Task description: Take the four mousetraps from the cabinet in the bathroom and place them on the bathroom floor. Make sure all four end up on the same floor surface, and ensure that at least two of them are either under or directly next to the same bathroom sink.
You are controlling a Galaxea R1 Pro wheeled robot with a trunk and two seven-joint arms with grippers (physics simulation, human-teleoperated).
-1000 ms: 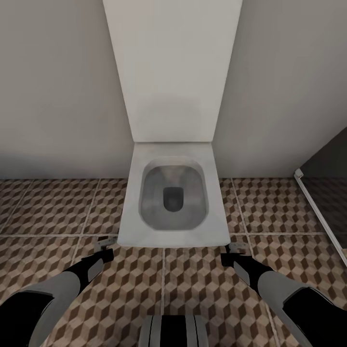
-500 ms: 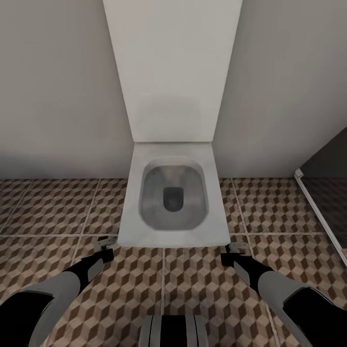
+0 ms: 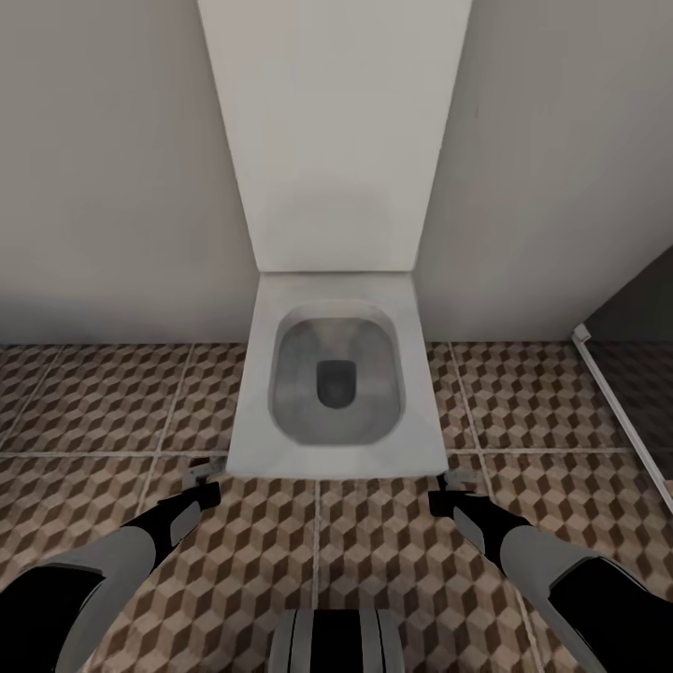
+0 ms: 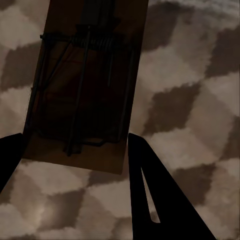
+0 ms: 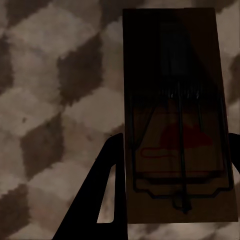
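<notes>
Each wrist view has one mousetrap held flat between dark fingers, above the cube-patterned bathroom floor (image 3: 374, 570). My left gripper (image 4: 75, 142) is shut on a tan mousetrap (image 4: 95, 60) with dark wire parts. A second mousetrap (image 5: 170, 75), with a red mark, sits in my right gripper (image 5: 175, 150), which is shut on it. In the head view the left gripper (image 3: 201, 486) and right gripper (image 3: 451, 495) hang low over the tiles, either side of the toilet's front. The cabinet and the bathroom sink are out of view.
A square white toilet (image 3: 336, 439) with its lid up stands straight ahead against the grey wall (image 3: 103, 187). At the right, a white shower-screen rail (image 3: 622, 416) borders a dark floor. Patterned tiles extend left and right of the toilet.
The whole picture has shifted very slightly, so the camera moved a little. Both arms and the traps hold the same pose.
</notes>
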